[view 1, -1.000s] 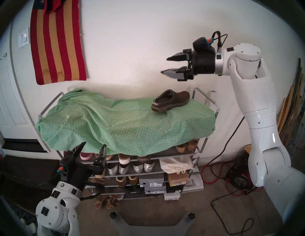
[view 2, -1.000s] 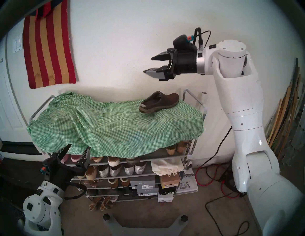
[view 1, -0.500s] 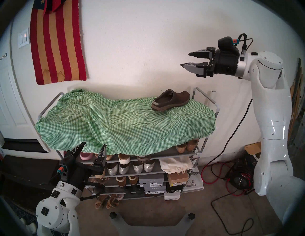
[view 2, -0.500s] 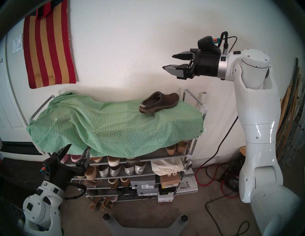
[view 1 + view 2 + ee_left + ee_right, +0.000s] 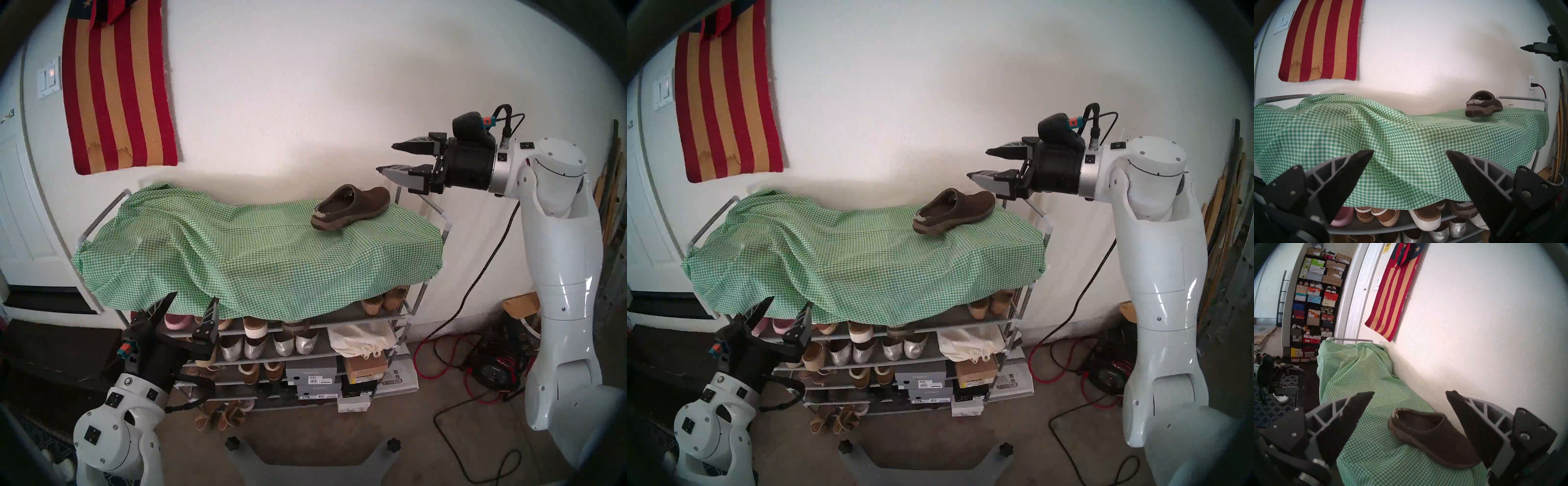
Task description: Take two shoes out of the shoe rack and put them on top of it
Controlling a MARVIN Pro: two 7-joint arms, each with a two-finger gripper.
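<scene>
One dark brown clog (image 5: 351, 207) lies on the green-white gingham cloth (image 5: 237, 254) at the right end of the shoe rack's (image 5: 420, 298) top, and also shows in the other views (image 5: 954, 212) (image 5: 1483, 106) (image 5: 1432, 434). My right gripper (image 5: 386, 157) (image 5: 977, 163) (image 5: 1410, 393) is open and empty, just right of and slightly above the clog's toe, clear of it. My left gripper (image 5: 195, 296) (image 5: 791, 300) (image 5: 1409, 151) is open and empty at the rack's front left, by the hanging cloth edge. A grey-brown shoe (image 5: 1463, 207) peeks from under the cloth on the upper shelf; whether it is the second clog I cannot tell.
The lower shelves hold silver flats (image 5: 268, 346), tan sandals, shoe boxes (image 5: 312, 373) and a pale cloth bag (image 5: 359, 339). A striped rug (image 5: 118, 88) hangs on the wall. Cables and a red cord reel (image 5: 492, 370) lie on the floor at right. Boards (image 5: 607, 220) lean there.
My right arm has drawn back to the right from above the clog and come down lower, its gripper still open. The clog and my left arm have not moved.
</scene>
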